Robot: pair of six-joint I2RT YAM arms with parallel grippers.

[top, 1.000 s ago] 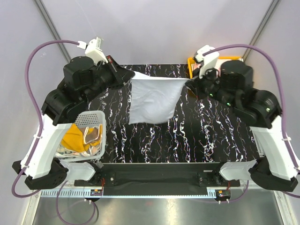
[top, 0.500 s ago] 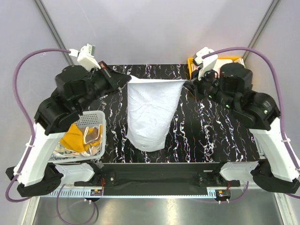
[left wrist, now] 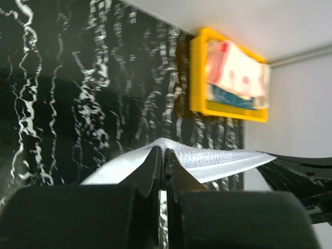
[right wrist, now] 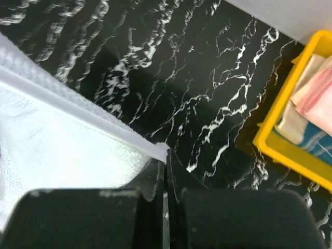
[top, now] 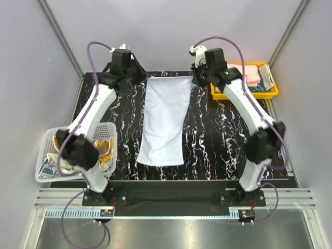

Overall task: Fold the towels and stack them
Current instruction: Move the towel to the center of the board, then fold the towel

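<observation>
Two arms, both stretched to the far edge of the table (top: 218,140); one towel in work.

White towel (top: 165,122): one, opened to a single long strip; it runs from the far edge down the middle of the table toward the near edge; its near end lies flat, short of the near edge; its far hem runs straight between the two grippers.

Left gripper (top: 144,78): jaws pinched together on the towel's far-left corner; in the left wrist view the cloth (left wrist: 218,158) peaks up where the fingertips (left wrist: 162,155) clamp it.

Right gripper (top: 194,80): jaws closed on the far-right corner; in the right wrist view the hem (right wrist: 67,140) ends right at the closed tips (right wrist: 166,158).

Yellow tray (top: 244,95): one, at the far-right corner of the table, well apart from the spread towel; folded cloths inside; three colours show, pink, pale and teal; exact number cannot be told. Same tray in the left wrist view (left wrist: 197,72) and the right wrist view (right wrist: 270,145).

White mesh basket (top: 62,180): one, at the near-left corner, overhanging the left edge; a heap of loose cloths inside, one orange-yellow (top: 106,148), the rest too jumbled to count.
</observation>
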